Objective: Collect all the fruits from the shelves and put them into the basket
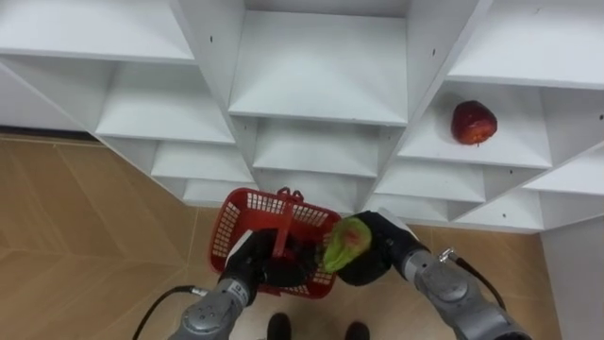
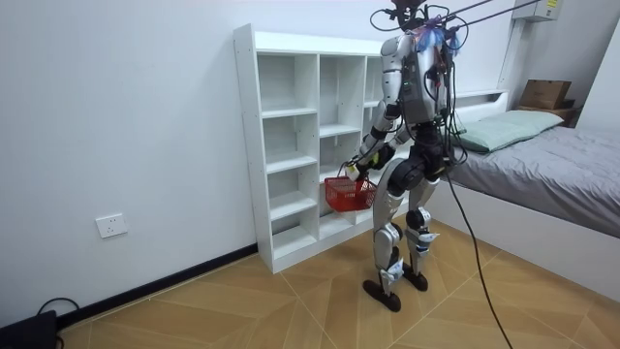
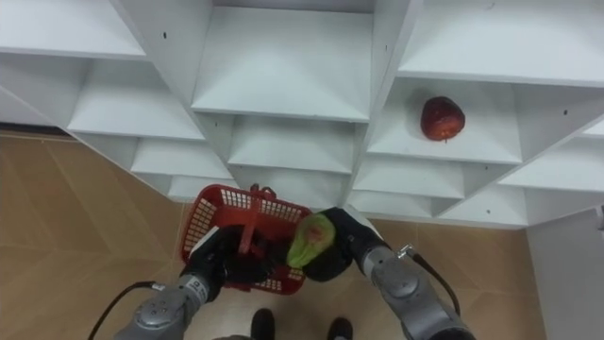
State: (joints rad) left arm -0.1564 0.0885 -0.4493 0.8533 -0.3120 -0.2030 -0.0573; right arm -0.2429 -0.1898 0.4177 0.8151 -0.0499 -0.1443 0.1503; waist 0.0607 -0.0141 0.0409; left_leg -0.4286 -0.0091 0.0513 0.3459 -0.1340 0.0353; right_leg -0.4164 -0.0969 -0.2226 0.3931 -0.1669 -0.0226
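Note:
My left hand (image 1: pixel 253 263) is curled round the handle of a red plastic basket (image 1: pixel 243 219) and holds it low in front of the white closet (image 1: pixel 321 85). At the basket's right rim, my right hand (image 1: pixel 379 253) is shut on a green fruit (image 1: pixel 346 243) with a reddish patch. A red apple (image 1: pixel 474 122) lies on a shelf in the closet's right column, up and to the right of both hands. In the room view I stand upright facing the closet (image 2: pixel 291 145) with the basket (image 2: pixel 349 194) at hip height.
The closet's other compartments in view hold nothing. Wooden floor (image 1: pixel 85 227) lies below and to the left. A bed (image 2: pixel 552 165) stands behind me at the room view's right. A wall socket (image 2: pixel 113 225) sits low on the wall.

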